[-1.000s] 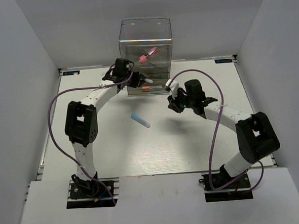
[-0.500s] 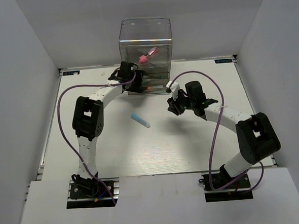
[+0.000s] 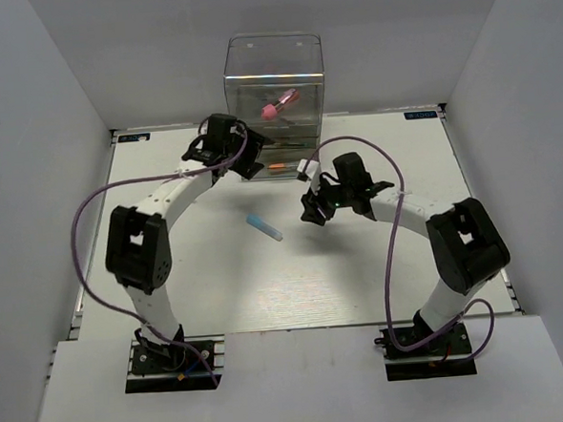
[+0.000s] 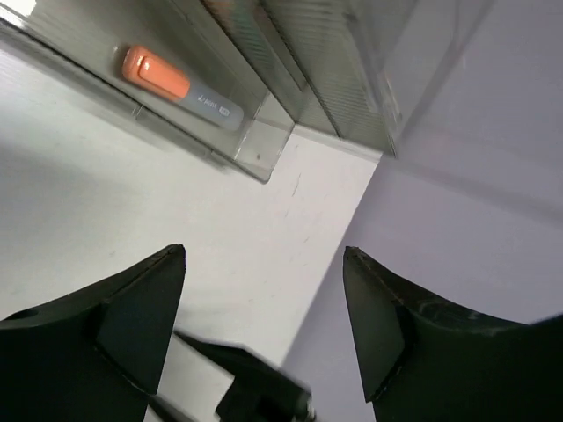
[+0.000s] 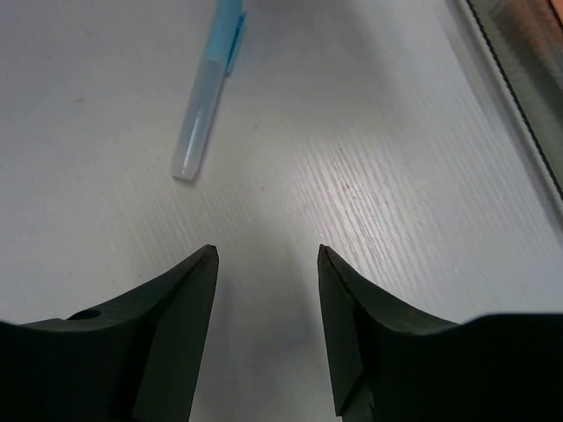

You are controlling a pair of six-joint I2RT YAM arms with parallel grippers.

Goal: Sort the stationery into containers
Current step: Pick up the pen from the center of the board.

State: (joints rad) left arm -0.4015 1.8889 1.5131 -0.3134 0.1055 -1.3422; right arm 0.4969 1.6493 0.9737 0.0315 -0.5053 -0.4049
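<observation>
One blue-capped marker (image 3: 264,227), lying diagonal, cap pointing far-left

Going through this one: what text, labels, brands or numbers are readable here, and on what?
No text is legible in any view.
Orange-tipped pen: small pale print on its grey barrel, too blurred to read.
Far-left label on the table: too small to read.
Far-right label: too small to read.
Blue-capped marker and clear box: no print visible.

Bright, even light; perhaps slight blur.
</observation>
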